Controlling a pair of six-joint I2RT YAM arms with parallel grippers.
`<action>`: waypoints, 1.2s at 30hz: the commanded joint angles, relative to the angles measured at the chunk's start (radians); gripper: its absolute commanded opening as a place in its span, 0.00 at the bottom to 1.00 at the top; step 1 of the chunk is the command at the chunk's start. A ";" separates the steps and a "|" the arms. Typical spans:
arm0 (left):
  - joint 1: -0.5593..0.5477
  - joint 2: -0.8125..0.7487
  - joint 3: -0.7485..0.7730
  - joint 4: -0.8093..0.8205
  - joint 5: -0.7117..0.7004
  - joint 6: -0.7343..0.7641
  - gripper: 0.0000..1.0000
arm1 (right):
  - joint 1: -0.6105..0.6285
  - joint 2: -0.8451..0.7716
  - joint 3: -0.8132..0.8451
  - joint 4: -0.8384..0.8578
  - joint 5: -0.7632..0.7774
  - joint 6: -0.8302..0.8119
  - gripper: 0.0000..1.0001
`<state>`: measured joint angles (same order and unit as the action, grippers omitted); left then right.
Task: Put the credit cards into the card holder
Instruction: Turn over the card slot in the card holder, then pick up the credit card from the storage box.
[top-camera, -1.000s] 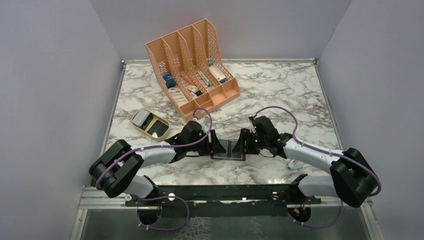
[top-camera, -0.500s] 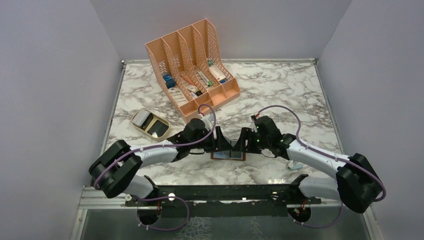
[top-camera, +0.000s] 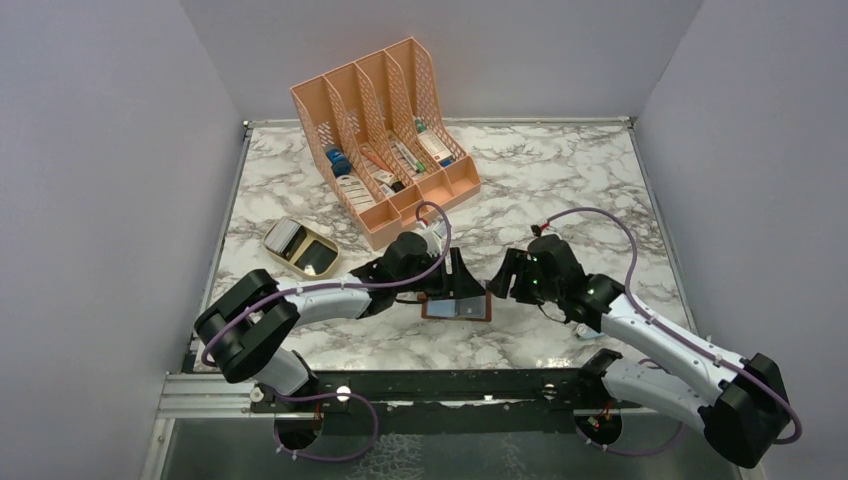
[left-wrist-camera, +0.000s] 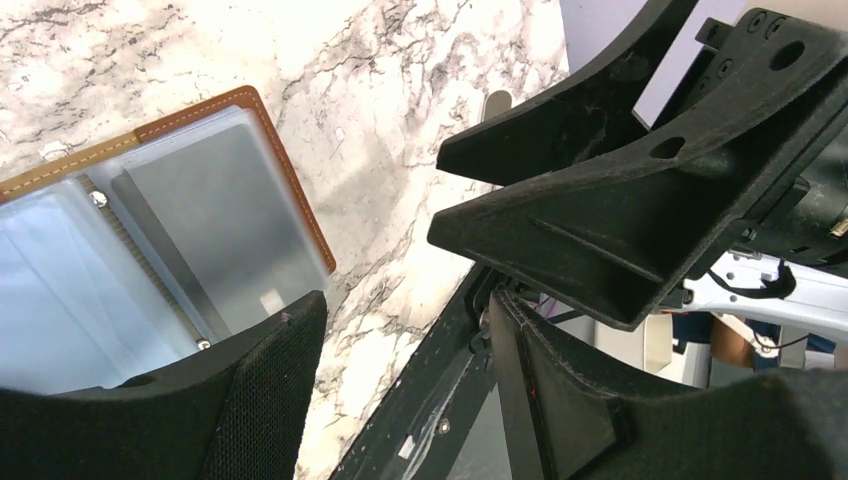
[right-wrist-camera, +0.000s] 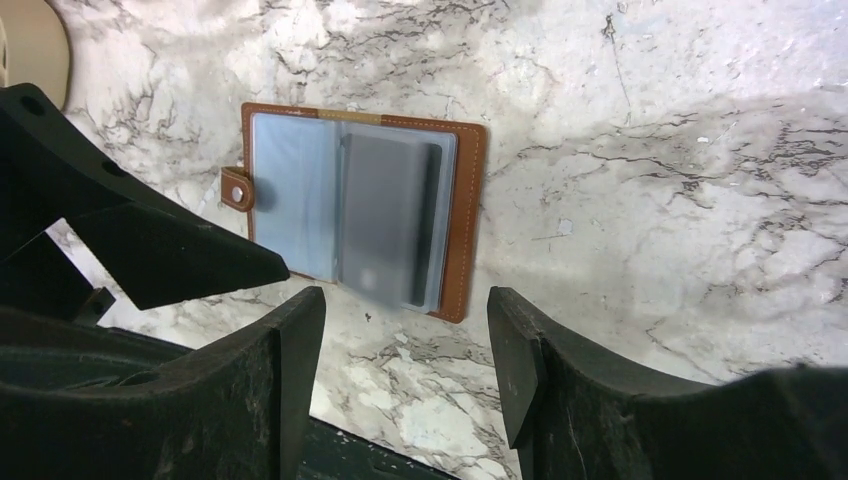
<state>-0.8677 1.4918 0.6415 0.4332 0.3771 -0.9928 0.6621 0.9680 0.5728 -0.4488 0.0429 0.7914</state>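
**A:** From above, where do things stand?

**B:** The card holder (top-camera: 457, 306) lies open and flat on the marble table (top-camera: 560, 190). The left gripper (top-camera: 452, 276) hangs just beyond the holder's far edge, and the right gripper (top-camera: 503, 282) is just off its right end. Both are spread wide and empty. A pale blue piece (top-camera: 588, 329), perhaps another card, peeps out from under the right arm, well to the holder's right. The peach organizer (top-camera: 385, 130) stands far behind the holder.

**A:** The risk?

**B:** Two sets of black fingers crowd one small holder. I judge they could knock each other, or nudge the holder across that slick stone.

**A:** And the left wrist view?

**B:** It shows the holder's tan, leather-like cover with pale stitching and a rounded corner. Inside are clear, glossy sleeves, and a grey card (left-wrist-camera: 215, 215) sits in one of them. The left fingers, one of them faced with a mesh-textured pad, gape at the holder's near side with nothing between them. The right gripper's hard, angular fingers loom on the side away from the holder.

**A:** The right wrist view?

**B:** There the holder is seen whole, a rectangle with a little snap tab (right-wrist-camera: 237, 188) on one short edge. The grey card fills the sleeve opposite the tab. Its lower end seems to reach lower than the neighbouring sleeve, and I cannot tell whether it is fully seated. If it isn't, it may slip out when the holder is folded. The sleeves look thin and floppy, so a finger could catch one and flip it.
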 joint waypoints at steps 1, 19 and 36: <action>-0.005 -0.008 0.001 0.036 -0.007 0.005 0.63 | 0.007 -0.028 0.026 -0.023 0.049 0.004 0.61; 0.005 -0.098 0.015 -0.438 -0.345 0.193 0.26 | 0.007 0.166 -0.053 0.290 -0.271 0.014 0.55; 0.021 -0.090 -0.107 -0.405 -0.359 0.184 0.17 | 0.006 0.322 -0.047 0.355 -0.274 0.017 0.55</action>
<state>-0.8501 1.3830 0.5468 -0.0010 0.0170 -0.8150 0.6621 1.2667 0.5232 -0.1543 -0.2012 0.8005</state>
